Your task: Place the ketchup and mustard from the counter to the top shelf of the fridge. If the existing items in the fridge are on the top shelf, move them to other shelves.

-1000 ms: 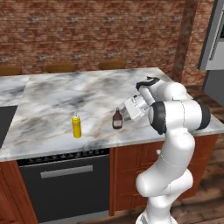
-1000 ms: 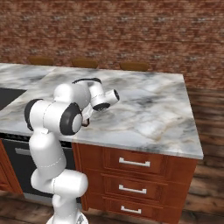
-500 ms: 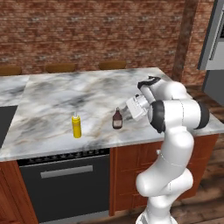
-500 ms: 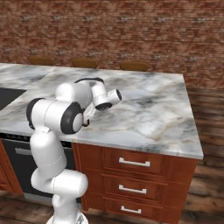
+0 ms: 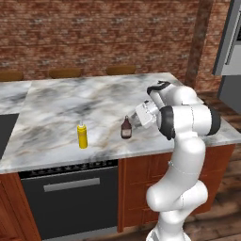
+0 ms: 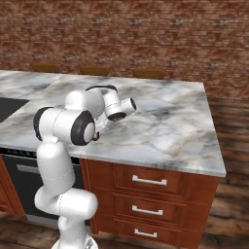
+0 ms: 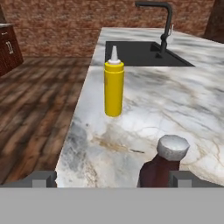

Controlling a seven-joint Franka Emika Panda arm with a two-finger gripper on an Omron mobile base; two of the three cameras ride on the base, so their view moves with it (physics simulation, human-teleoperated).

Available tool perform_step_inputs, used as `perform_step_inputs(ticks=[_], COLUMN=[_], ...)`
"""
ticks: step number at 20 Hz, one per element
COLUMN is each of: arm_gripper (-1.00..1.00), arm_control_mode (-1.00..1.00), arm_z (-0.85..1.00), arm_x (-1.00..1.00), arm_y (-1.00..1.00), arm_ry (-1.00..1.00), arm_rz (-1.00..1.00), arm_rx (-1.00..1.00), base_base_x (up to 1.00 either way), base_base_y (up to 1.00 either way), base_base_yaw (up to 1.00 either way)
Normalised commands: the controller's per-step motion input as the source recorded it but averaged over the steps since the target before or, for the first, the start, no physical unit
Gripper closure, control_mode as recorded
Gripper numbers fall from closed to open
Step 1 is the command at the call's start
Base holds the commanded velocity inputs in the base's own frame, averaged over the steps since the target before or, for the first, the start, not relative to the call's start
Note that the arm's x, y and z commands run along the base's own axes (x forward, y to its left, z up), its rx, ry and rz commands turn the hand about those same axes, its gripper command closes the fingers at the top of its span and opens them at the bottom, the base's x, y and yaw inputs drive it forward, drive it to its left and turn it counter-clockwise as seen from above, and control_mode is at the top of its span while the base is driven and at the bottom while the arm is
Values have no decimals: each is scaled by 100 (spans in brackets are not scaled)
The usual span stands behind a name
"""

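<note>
gripper (image 7: 113, 178): I see jaws wide open, holding nothing
ketchup (image 7: 162, 162): lower right of frame, between the fingertips, nearer the right one
mustard (image 7: 113, 83): upright, upper centre on counter (image 7: 183, 100)

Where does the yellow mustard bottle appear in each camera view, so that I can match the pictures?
Left base view: mustard bottle left of centre, near the counter's front edge.
Right base view: not in it.
Hand view: upper centre, upright.
Shared landmark: the dark ketchup bottle on the marble counter.
</note>
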Motion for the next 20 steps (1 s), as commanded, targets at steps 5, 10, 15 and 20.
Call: perform_step_inputs(ticks=[5, 10, 15, 20], arm_gripper=[-100, -100, -100, -100], arm_control_mode=[-100, -100, -100, -100], arm_z=[-10, -16, -14, -11], arm_x=[11, 14, 14, 15], arm_y=[0, 0, 0, 8], arm_ry=[3, 4, 3, 2], arm_rz=[0, 0, 0, 0], arm_rx=[0, 0, 0, 0], base_base_x=[0, 0, 0, 0], base_base_y=[0, 0, 0, 0], base_base_yaw=[0, 0, 0, 0])
